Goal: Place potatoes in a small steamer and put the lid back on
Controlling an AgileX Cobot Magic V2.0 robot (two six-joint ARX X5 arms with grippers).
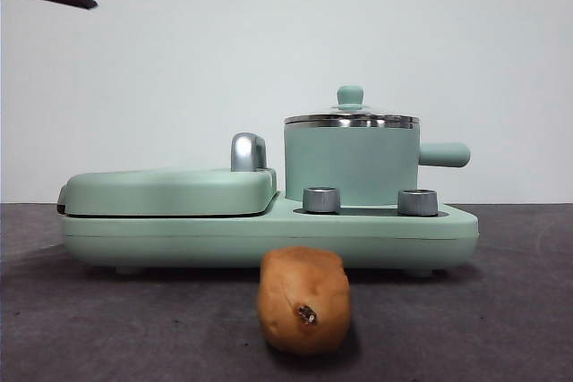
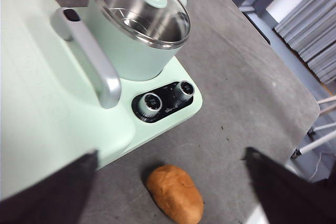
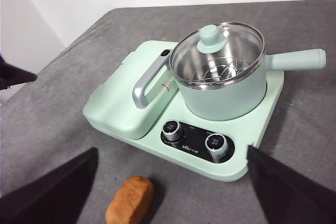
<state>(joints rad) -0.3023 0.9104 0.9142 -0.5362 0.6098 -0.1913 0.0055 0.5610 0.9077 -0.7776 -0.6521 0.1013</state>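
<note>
Currently the potato [image 1: 303, 300] lies on the surface [image 1: 501, 310], near side of the lidded small steamer [image 1: 351, 165]; lid [image 1: 351, 114] blocks loading. Left pincer [image 2: 170, 192] and right pincer [image 3: 170, 192] hover spread, empty.

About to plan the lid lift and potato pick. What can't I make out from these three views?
- Steamer inside: hidden in the front view by its own wall; the wrist views show only a wire rack through the lid.
- Potato: near end cut off by the right wrist picture's edge; its underside shows nowhere.
- Dial markings: too small to read in any view.
- Griddle cover: what lies under it is hidden.
- Left gripper and right gripper: only jaw tips show.
</note>
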